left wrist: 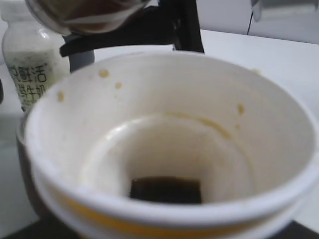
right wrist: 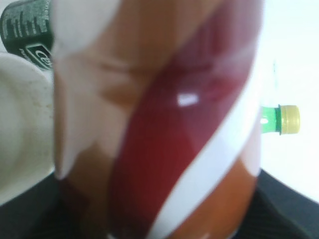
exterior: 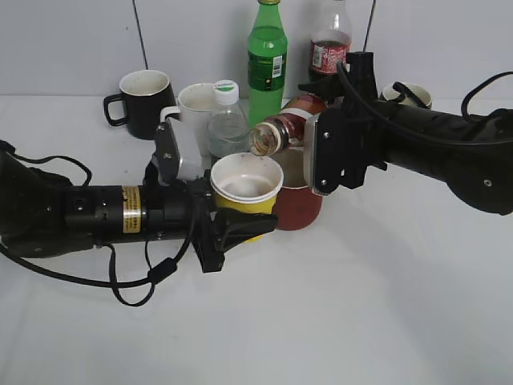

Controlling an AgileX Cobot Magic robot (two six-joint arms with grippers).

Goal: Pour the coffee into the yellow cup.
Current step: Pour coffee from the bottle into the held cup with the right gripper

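Observation:
The yellow cup (exterior: 247,192) has a white rim and white inside. My left gripper (exterior: 228,228) is shut on it and holds it near the table's middle. In the left wrist view the cup (left wrist: 169,149) fills the frame, with a little dark coffee (left wrist: 166,190) at its bottom. My right gripper (exterior: 325,156) is shut on the coffee bottle (exterior: 282,132), which lies tipped with its open neck just above the cup's far rim. The bottle's brown, red and white label (right wrist: 164,119) fills the right wrist view. No stream shows between the neck and the cup.
Behind stand a black mug (exterior: 144,92), a white mug (exterior: 192,108), a white-capped bottle (exterior: 226,120), a green bottle (exterior: 267,60), a cola bottle (exterior: 330,48) and a dark red cup (exterior: 298,204). Another cup (exterior: 407,94) is behind the right arm.

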